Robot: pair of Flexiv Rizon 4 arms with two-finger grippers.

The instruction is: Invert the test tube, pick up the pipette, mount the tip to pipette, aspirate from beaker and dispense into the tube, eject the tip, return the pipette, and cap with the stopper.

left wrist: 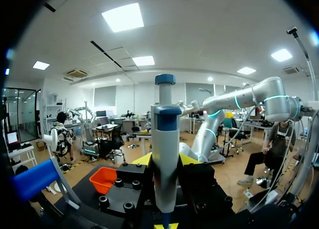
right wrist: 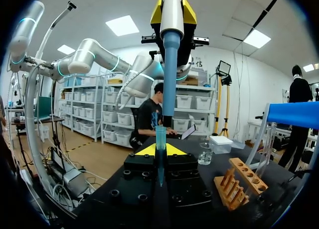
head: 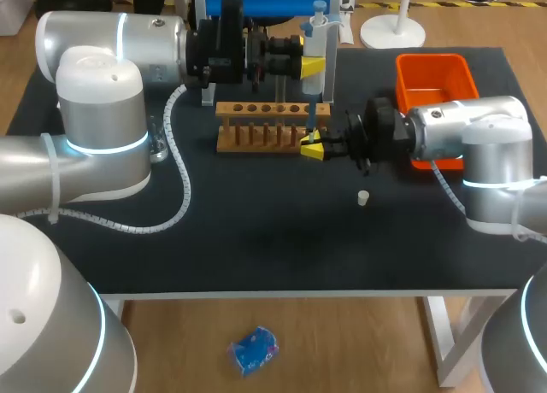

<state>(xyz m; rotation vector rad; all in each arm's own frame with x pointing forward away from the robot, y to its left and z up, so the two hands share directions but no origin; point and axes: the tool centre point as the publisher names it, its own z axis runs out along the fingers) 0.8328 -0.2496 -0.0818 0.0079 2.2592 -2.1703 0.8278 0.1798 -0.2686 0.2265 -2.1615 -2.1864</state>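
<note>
Silver-white arms (head: pixel 102 111) with glowing cyan rings (head: pixel 107 145), black wrists (head: pixel 218 47) — yellow fingertips (head: pixel 313 67), white spiral-wrapped cable (head: pixel 183 179)

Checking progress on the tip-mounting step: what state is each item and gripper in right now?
Pipette: upright, held by the left gripper, fingers shut on it.
Tip: upright in the right gripper, fingers shut on it, directly under the pipette; cannot tell whether it is seated.
Stopper: loose on the table, capping nothing.
Rack: standing upright.
Beaker: upright, untouched.
</note>
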